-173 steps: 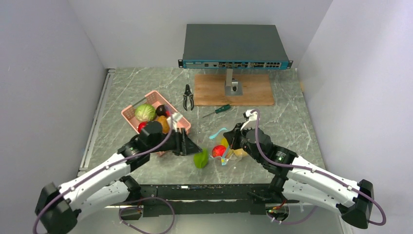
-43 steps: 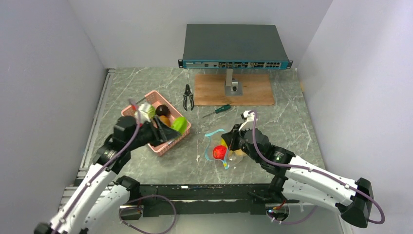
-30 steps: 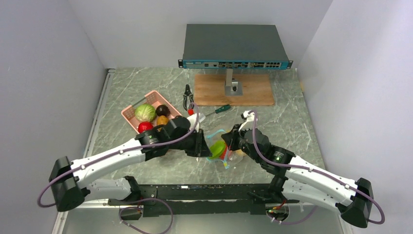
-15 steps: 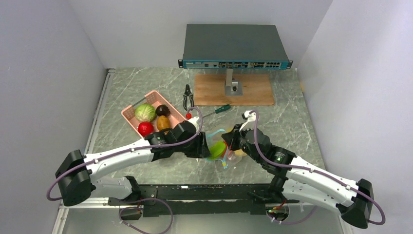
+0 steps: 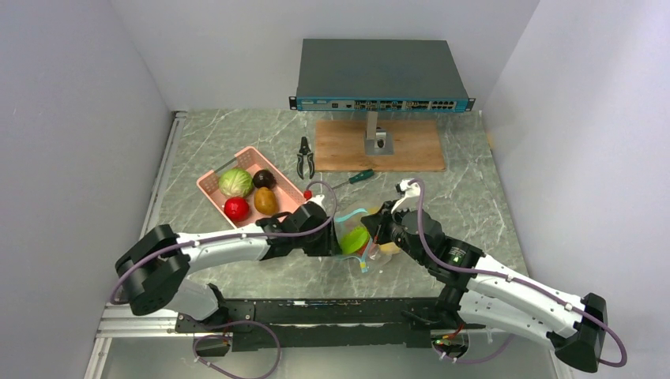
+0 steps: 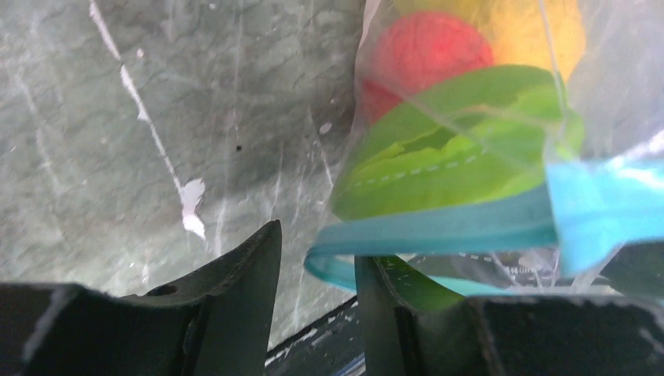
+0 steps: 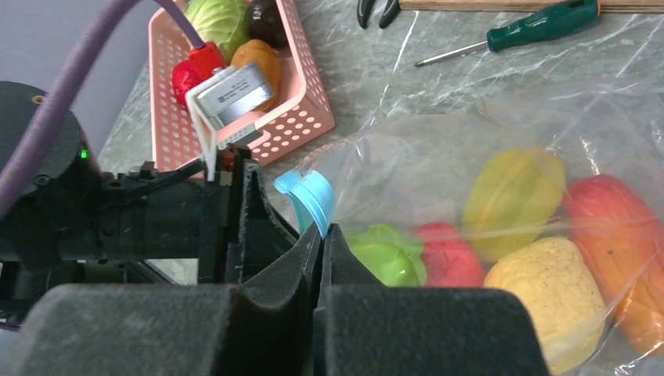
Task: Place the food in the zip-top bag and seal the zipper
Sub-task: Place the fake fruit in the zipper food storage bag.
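Bag: the bag (image 7: pixel 485 157) lies on the bench (image 5: pixel 442 189) between the two arms, mouth turned toward the basket (image 5: pixel 213 185).
Zipper: the zipper (image 6: pixel 438 231) gapes, its two sides apart, so it is not sealed.
Right end effector: the right end effector (image 7: pixel 319 235) is pinched closed on the zipper at the mouth's upper lip, holding it up.
Left end effector: the left end effector (image 6: pixel 317 274) sits at the mouth with its fingers spread and nothing clamped between them. The near end of the zipper hangs just by the gap. I cannot tell whether one finger is inside the mouth.
Already bagged: the green piece (image 6: pixel 454 149) sits just past the zipper. Deeper in are a red piece (image 7: pixel 442 254), a yellow one (image 7: pixel 513 192), a pale yellow one (image 7: pixel 540 298) and a red-orange one (image 7: pixel 618 235).
Left in basket: cabbage (image 5: pixel 235 181), a dark piece (image 5: pixel 264 178), a brown piece (image 5: pixel 265 200) and a red one (image 5: pixel 236 208).
Progress: by my judgement a little over halfway through loading, with five pieces in and four to fetch.
Remaining: move those four, then press the zipper shut along its whole length.
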Tool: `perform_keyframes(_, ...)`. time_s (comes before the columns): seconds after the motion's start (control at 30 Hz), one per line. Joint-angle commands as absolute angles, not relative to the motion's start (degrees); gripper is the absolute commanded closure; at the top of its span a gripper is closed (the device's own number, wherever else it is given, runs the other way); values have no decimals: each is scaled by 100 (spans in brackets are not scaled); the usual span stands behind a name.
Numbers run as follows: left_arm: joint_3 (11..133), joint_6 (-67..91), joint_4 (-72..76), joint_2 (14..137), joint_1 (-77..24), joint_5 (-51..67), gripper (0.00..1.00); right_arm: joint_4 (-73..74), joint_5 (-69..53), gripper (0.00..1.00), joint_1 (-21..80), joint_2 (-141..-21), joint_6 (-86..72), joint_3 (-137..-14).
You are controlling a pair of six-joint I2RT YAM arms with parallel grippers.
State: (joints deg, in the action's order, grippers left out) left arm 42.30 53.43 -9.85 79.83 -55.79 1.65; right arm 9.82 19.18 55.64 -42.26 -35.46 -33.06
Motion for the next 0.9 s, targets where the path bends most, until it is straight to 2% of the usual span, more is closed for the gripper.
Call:
perform_keyframes(0.0,4489,5368,-225,8322,-5555,289,57,741,1870,100,5589,-4157,-3690,-3398)
perform_keyframes(0.07,4710,5317,-247,8472,-5540,367,62,715,1834,100,5590,-4157,-3698,-3401)
perform_keyframes(0.2,5089,5156,-446,8511,-5537,353,77,769,1849,100,5589,-4132,-3692,-3445)
perform_keyframes(0.27,5235,5078,-601,8362,-5537,304,85,835,1906,100,5585,-4088,-3662,-3460)
perform_keyframes(0.37,5397,5007,-778,7964,-5537,415,91,937,2064,100,5585,-4016,-3583,-3479)
perform_keyframes(0.57,5888,4844,-1230,7267,-5537,585,100,1215,2431,100,5587,-3902,-3360,-3674)
perform_keyframes(0.67,6047,4852,-1612,7109,-5537,392,100,1331,2561,100,5590,-3835,-3237,-3835)
perform_keyframes(0.87,5624,5053,-1672,6993,-5453,358,100,1533,2956,100,5592,-3675,-2998,-3879)
